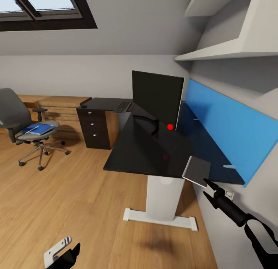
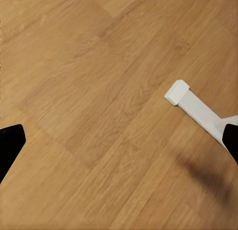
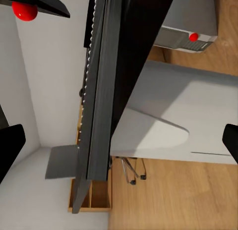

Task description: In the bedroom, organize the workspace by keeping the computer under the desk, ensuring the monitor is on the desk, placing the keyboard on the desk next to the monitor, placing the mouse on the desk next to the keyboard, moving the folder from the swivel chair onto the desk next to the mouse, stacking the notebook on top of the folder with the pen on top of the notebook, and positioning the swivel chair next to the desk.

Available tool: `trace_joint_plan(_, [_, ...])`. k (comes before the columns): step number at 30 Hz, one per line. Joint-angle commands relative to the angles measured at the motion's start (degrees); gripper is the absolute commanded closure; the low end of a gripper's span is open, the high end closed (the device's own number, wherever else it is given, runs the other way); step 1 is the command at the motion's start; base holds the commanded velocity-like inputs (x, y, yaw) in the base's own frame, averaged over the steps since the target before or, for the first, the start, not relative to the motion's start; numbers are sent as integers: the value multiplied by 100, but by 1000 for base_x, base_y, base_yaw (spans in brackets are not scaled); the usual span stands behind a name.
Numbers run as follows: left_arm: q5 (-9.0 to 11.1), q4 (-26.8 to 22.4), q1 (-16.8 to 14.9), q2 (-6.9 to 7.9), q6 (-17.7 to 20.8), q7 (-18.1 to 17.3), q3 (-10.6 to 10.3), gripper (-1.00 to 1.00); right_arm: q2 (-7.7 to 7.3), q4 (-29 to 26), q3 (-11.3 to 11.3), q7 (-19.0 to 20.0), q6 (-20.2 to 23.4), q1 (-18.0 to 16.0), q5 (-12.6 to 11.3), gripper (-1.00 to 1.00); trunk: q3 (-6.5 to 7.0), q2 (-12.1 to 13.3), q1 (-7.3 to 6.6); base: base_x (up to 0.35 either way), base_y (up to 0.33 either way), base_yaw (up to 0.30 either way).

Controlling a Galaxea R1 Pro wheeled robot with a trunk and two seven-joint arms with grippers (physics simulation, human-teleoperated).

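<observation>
- Two grippers are seen in the head view; the right gripper is held at the near right corner of the desk, touching or just short of the notebook, a grey slab tilted on that edge; whether its jaws are spread or pinching cannot be told.
- The left gripper is hung low over the wooden floor, nothing held; its jaws are seen spread in the left wrist view.
- The monitor is stood upright on the desk, the keyboard and mouse laid far left of it.
- The folder is left on the swivel chair, well apart at far left, a pen on it.
- The computer is glimpsed under the desk in the right wrist view.
</observation>
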Motion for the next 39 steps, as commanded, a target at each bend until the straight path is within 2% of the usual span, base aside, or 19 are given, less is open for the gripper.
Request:
trace_joint_plan(1, [55,-8,0,2,17,35,-3,-100,1,2,-7,-1,46,-3,-30,-100,-4,-2,0,0,0,0])
trace_joint_plan(23, [49,18,0,-4,16,45,-68,-100,1,2,12,1,46,-3,-29,-100,-4,-2,0,11,0,0])
trace_joint_plan(29, [54,18,0,-3,16,54,-72,-100,1,2,14,1,46,-3,-30,-100,104,238,-132,1,0,0])
trace_joint_plan(39, [53,19,0,-5,13,48,-73,-100,1,2,12,0,46,-3,-30,-100,104,238,-132,0,0,0])
